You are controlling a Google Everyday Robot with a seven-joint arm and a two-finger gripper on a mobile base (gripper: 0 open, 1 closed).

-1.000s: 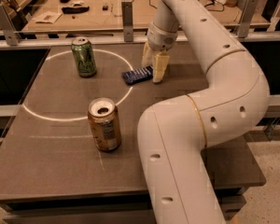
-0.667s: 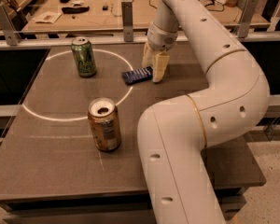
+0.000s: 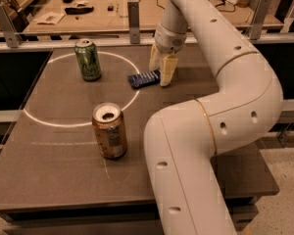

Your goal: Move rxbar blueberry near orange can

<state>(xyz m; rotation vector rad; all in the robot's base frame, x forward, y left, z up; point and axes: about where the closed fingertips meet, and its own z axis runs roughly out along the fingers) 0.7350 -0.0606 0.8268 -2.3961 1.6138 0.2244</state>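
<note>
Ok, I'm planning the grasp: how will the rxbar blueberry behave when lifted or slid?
The rxbar blueberry lies flat and thin, so it likely slides, not rolls. Its smooth wrapper may slip. The gripper sits at its right end, so it might droop.

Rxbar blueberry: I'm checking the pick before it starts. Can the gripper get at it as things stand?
Probably yes. The gripper is down at the right end of the rxbar blueberry, and nothing stands between them. The green can and the orange can stand well clear of it.
</note>
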